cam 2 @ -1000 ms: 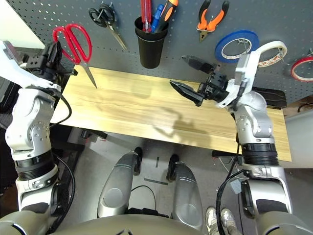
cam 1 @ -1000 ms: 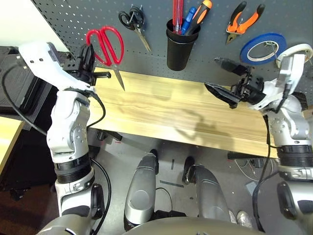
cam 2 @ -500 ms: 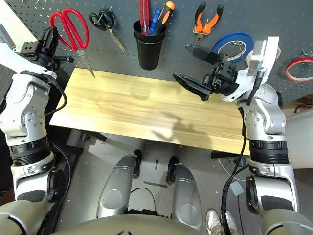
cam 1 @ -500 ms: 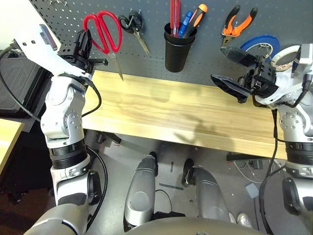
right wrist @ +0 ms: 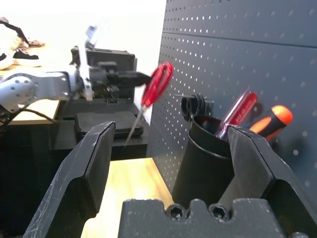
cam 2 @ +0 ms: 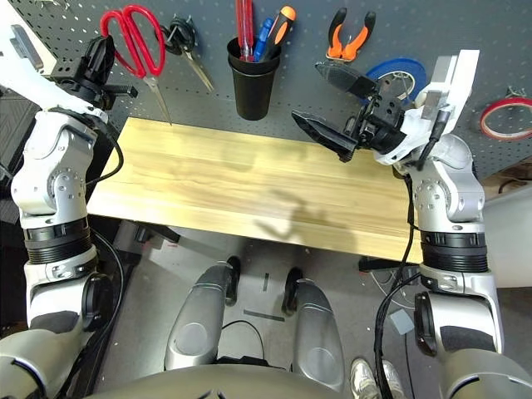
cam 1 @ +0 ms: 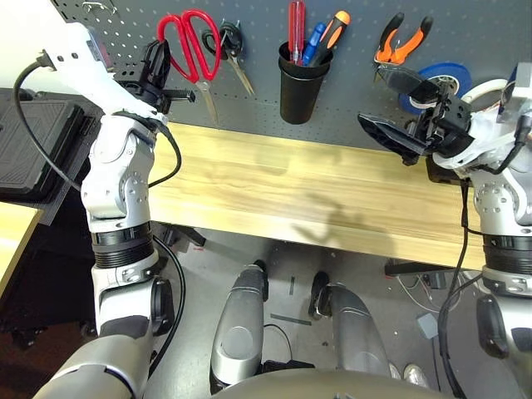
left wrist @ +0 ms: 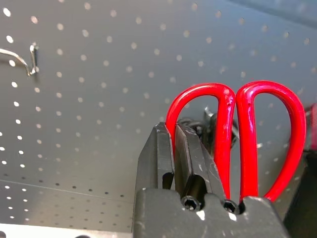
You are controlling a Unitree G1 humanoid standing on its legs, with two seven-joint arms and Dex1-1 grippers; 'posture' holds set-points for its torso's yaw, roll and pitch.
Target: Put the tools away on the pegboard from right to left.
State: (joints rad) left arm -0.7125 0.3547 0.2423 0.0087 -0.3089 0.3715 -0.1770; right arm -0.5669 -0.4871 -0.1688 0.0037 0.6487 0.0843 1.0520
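Partly, red-handled scissors (cam 1: 190, 43) hide the black-handled scissors (cam 1: 229, 40) behind them.

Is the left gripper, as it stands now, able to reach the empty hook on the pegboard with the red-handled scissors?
Probably yes. The left gripper holds the red-handled scissors in the air in front of the pegboard, and nothing stands between them and the empty hook.
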